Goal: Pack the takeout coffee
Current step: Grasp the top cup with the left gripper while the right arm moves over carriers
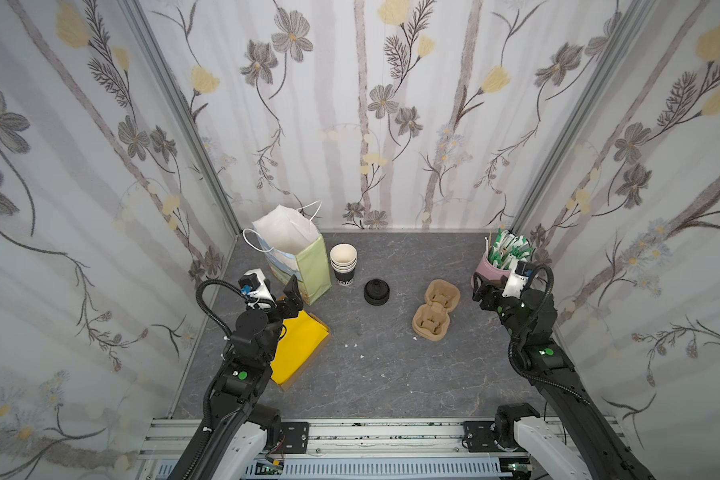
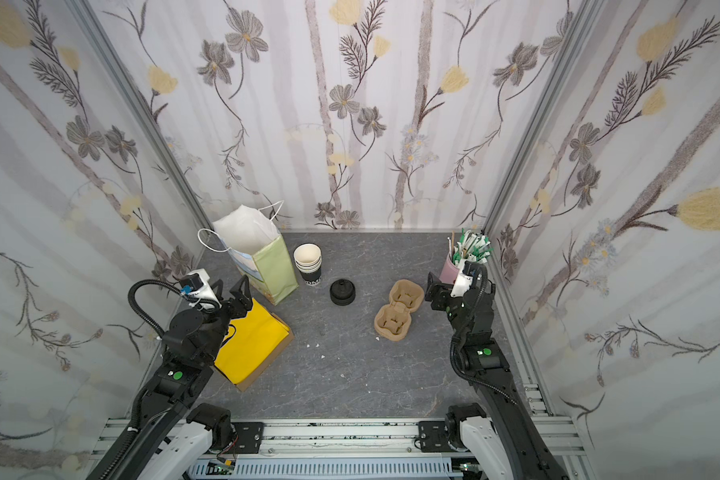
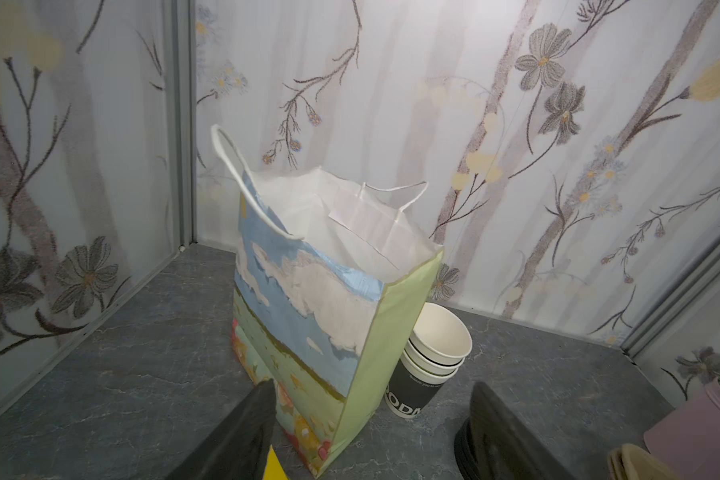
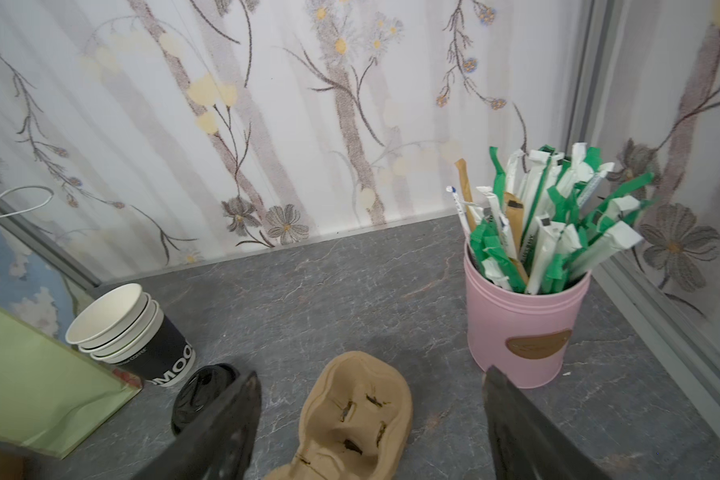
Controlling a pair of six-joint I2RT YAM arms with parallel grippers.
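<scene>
Top views show the upright cup stack (image 1: 343, 266) beside the paper bag (image 1: 304, 266), black lids (image 1: 376, 292) near its right, about midway between the left end effector (image 1: 285, 291) and the right end effector (image 1: 485, 291), both wide apart and empty.

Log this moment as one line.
left gripper: open, empty, by paper bag | right gripper: open, empty, near cup carrier | cup stack: beside paper bag | black lids: between cup stack and cup carrier
</scene>
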